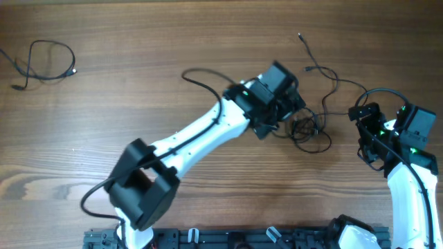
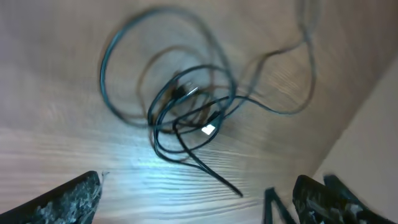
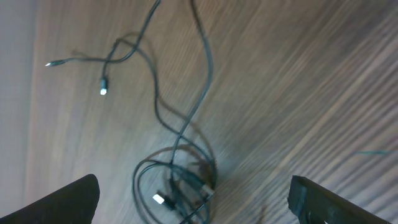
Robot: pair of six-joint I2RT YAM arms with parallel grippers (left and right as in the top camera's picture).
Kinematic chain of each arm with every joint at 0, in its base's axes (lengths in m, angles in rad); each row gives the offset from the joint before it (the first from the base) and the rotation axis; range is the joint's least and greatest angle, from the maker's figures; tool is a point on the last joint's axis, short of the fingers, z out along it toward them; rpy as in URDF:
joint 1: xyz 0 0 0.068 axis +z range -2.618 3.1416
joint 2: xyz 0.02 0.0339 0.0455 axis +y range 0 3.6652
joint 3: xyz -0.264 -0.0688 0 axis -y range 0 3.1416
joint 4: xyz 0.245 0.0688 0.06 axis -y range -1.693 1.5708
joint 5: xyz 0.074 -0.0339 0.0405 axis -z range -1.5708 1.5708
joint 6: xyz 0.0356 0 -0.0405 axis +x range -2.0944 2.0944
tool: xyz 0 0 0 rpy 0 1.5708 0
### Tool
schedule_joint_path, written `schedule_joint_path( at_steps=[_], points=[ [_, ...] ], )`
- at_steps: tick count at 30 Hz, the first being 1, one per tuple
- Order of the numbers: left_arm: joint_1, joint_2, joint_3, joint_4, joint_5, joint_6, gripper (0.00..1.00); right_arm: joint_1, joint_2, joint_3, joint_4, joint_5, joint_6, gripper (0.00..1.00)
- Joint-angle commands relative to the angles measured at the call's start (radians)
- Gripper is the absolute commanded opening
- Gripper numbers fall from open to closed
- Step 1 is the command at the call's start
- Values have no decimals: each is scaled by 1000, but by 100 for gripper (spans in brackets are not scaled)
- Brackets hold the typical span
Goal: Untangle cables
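Knotted cables (image 1: 308,128) on surface (image 1: 138,104), between tools. Left tool (image 2: 198,180) wide, empty, just beside knot. Right tool (image 3: 194,182) wide, empty, near. Loose cable (image 1: 52,43) far left.

No readable text

No lettering, label, brand, number or sign can be made out in any of the three views, and both wrist views are blurred.
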Motion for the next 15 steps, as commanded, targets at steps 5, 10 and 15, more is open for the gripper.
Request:
schedule_joint_path(
  at_steps=[5,10,15],
  points=[
    [-60,75,-2,86,8,-371,100,-2,-14,4,-32,74,-20,100],
    [-80,128,-2,137,1,-371,97,-2,-14,4,-39,73,-20,100],
    [-85,177,-2,159,1,-370,61,-2,-13,3,-59,73,-20,100]
  ],
)
